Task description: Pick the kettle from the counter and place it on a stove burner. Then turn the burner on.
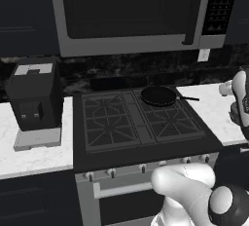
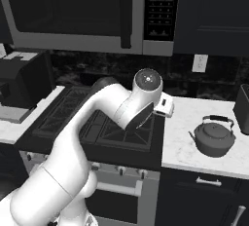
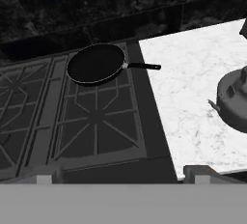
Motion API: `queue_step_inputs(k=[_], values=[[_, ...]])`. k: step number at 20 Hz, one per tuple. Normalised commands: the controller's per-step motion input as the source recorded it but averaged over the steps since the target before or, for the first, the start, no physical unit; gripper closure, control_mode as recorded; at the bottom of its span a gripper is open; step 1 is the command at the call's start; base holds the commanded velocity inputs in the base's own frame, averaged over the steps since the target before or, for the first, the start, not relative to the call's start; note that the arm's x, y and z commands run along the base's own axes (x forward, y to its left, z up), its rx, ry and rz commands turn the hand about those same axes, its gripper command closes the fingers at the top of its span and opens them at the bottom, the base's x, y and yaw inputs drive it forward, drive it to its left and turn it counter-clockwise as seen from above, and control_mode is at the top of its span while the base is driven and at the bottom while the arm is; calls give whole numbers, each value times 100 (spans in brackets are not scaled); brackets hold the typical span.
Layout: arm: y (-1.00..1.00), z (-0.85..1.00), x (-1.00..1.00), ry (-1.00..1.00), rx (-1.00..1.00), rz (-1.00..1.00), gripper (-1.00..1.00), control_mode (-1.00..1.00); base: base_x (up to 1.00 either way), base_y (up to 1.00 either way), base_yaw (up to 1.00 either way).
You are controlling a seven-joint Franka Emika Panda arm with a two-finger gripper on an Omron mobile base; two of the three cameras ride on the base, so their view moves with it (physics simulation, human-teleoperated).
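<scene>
Grey metal kettle (image 2: 212, 139) on marble counter (image 2: 194, 122), one frying pan (image 3: 95, 63) on stove (image 1: 141, 122), fingers' state unclear

A kitchen: stove (image 1: 141, 122), microwave (image 1: 131, 10), marble counter (image 2: 194, 142).

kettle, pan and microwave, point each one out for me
kettle (image 2: 212, 141), right base view, on its round body.
pan (image 3: 95, 63), hand view, on its flat black inside.
microwave (image 1: 129, 8), left base view, on its door glass.
</scene>
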Motion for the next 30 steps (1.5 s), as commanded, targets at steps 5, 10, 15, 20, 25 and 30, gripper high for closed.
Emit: queue_step_inputs(k=[5,10,15,20,25,30], values=[[-100,-15,39,2,12,-45,-100,-100,0,0,0],[-100,0,40,10,10,-46,-100,-100,0,0,0],[-96,-1,37,17,22,-21,-100,-100,0,0,0],[-24,-22,4,13,3,-10,-100,-100,0,0,0],[-57,-35,29,11,5,-20,-100,-100,0,0,0],[-45,-16,2,10,13,-16,-100,-100,0,0,0]])
